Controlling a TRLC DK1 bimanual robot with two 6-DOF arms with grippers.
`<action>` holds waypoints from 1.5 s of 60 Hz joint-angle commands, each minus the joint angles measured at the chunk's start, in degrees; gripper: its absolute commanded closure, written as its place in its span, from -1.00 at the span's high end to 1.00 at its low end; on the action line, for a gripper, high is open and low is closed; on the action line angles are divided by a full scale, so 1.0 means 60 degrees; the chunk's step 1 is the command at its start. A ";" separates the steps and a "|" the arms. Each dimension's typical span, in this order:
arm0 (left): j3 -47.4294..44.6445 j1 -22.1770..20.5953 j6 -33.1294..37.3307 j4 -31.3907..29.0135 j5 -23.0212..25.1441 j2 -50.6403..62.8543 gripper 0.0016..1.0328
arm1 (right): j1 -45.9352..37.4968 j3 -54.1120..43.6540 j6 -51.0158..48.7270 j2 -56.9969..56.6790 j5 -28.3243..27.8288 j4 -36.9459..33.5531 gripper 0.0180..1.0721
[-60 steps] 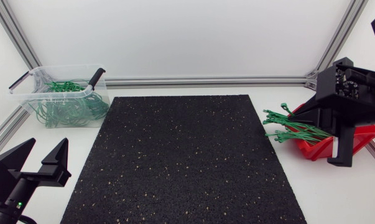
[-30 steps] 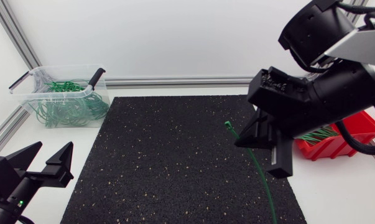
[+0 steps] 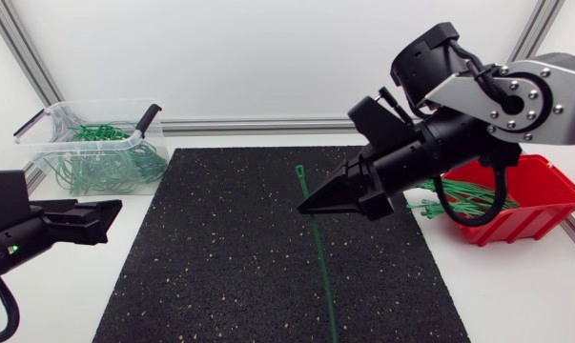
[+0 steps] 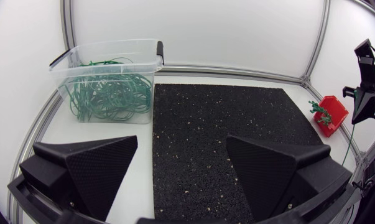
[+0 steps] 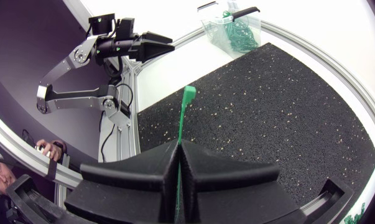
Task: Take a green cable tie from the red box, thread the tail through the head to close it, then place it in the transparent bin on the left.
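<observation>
Moved: your right arm swung from the red box [image 3: 544, 205] to above the mat [image 3: 220, 267].
Right: right fingers [image 3: 349, 191] pinch the green cable tie [image 3: 317, 243]; the head and left wrist views show its tail hanging.
Left: left fingers [image 4: 100, 165] spread wide, near the counter's left edge.

Bright, diffuse light spreading evenly over the white table [image 3: 516, 286], black mat [image 3: 220, 248] reading matte, faint soft shadows showing beside the transparent bin [image 3: 96, 148], wrist views bowing the straight frame rails [image 4: 237, 70] near their edges.
</observation>
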 commanded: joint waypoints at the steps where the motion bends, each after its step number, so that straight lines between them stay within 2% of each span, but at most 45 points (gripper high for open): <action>1: 0.0605 -0.0424 0.0456 -0.0061 0.0030 0.0301 0.89 | -0.0088 -0.0295 0.0564 0.0346 -0.0294 0.0407 -0.89; 7: 0.0796 -0.1288 0.0471 0.0379 0.0308 0.0623 0.86 | -0.0059 -0.0397 0.0843 0.0829 -0.0616 0.0846 -0.89; 11: 0.0884 -0.1420 0.0456 0.0818 0.0484 0.0799 0.84 | -0.0029 -0.0529 0.1179 0.1063 -0.0704 0.1403 -0.89; 17: 0.1162 -0.1434 0.0383 0.1477 0.1890 0.1355 0.80 | 0.0000 -0.0544 0.1267 0.1371 -0.0865 0.1813 -0.89; 26: 0.2041 -0.1405 0.0427 0.1492 0.4278 0.3055 0.81 | 0.0014 -0.0807 0.1516 0.1488 -0.0983 0.2589 -0.89; 32: 0.2348 -0.1698 0.0749 0.1580 0.4776 0.3743 0.82 | 0.0176 -0.1100 0.1765 0.1488 -0.0983 0.3263 -0.89; 40: 0.2583 -0.2152 0.0779 0.1653 0.5538 0.4139 0.84 | 0.0410 -0.1174 0.1853 0.1459 -0.0968 0.3600 -0.89; 47: 0.2847 -0.2636 0.0779 0.1800 0.6754 0.4695 0.84 | 0.0542 -0.1144 0.1868 0.1488 -0.0983 0.3732 -0.89; 51: 0.2920 -0.2679 0.0764 0.2063 0.7471 0.5018 0.84 | 0.0542 -0.1115 0.1883 0.1488 -0.1100 0.3761 -0.89; 56: 0.2934 -0.3016 0.0661 0.2635 0.7589 0.5311 0.83 | 0.0498 -0.1159 0.2058 0.1356 -0.1246 0.3996 -0.89; 63: 0.3008 -0.3265 0.0647 0.2854 0.8175 0.5677 0.84 | 0.0439 -0.1232 0.2161 0.1049 -0.1393 0.4201 -0.89; 71: 0.3022 -0.3514 0.0632 0.3162 0.8482 0.5984 0.83 | 0.0425 -0.1335 0.2366 0.0829 -0.1554 0.4464 -0.89; 90: 0.3579 -0.4188 0.0119 0.3440 0.8599 0.6438 0.79 | 0.0381 -0.1598 0.2571 0.0551 -0.1671 0.4831 -0.89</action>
